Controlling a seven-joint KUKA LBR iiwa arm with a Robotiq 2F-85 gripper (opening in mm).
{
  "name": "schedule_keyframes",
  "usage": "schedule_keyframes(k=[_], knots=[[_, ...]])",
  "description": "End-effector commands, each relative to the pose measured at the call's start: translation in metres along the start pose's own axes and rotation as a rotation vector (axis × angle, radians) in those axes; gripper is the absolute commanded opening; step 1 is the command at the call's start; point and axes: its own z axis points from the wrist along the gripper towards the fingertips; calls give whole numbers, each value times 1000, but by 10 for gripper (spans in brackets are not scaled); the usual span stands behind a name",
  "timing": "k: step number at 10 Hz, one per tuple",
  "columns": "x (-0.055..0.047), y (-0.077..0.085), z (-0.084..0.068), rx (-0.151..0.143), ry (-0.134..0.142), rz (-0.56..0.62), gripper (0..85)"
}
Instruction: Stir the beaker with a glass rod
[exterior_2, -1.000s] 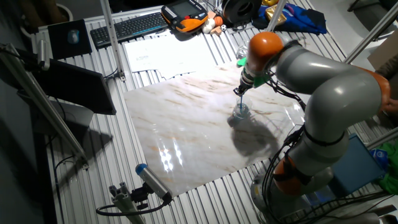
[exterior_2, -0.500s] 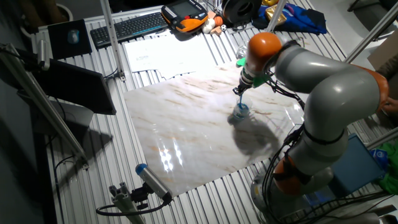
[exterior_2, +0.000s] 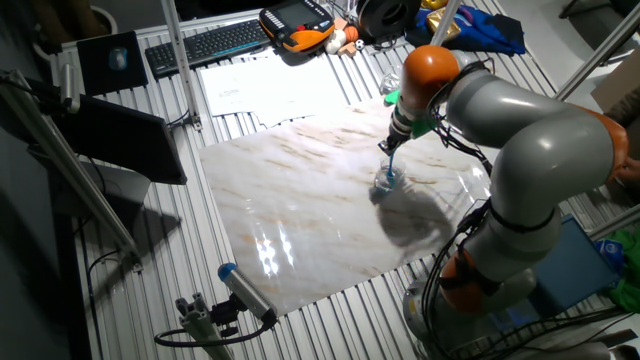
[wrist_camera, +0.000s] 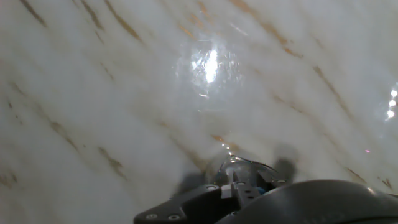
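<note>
The beaker (exterior_2: 388, 181), a small clear glass cup with a bluish base, stands on the marble slab (exterior_2: 300, 220) right of its middle. My gripper (exterior_2: 393, 144) hangs just above it, shut on the glass rod (exterior_2: 390, 160). The rod is a thin blue stick that runs down from the fingers into the beaker. In the hand view a clear glass rim (wrist_camera: 241, 167) shows just past the dark finger bodies (wrist_camera: 205, 205). The rod itself is too blurred to make out there.
A grey-white tube with a blue cap (exterior_2: 246, 291) lies at the slab's front left corner beside a clamp (exterior_2: 200, 318). Papers (exterior_2: 255, 85), a keyboard (exterior_2: 205, 42) and an orange pendant (exterior_2: 297, 28) lie behind the slab. A bright round glare (wrist_camera: 208, 70) shows on the marble.
</note>
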Motion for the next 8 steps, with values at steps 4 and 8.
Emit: schedule_keyframes(k=[4,8], knots=[[-12,13,1,-37,-40,62,0],[-1,9,-3,44,81,-9,0]])
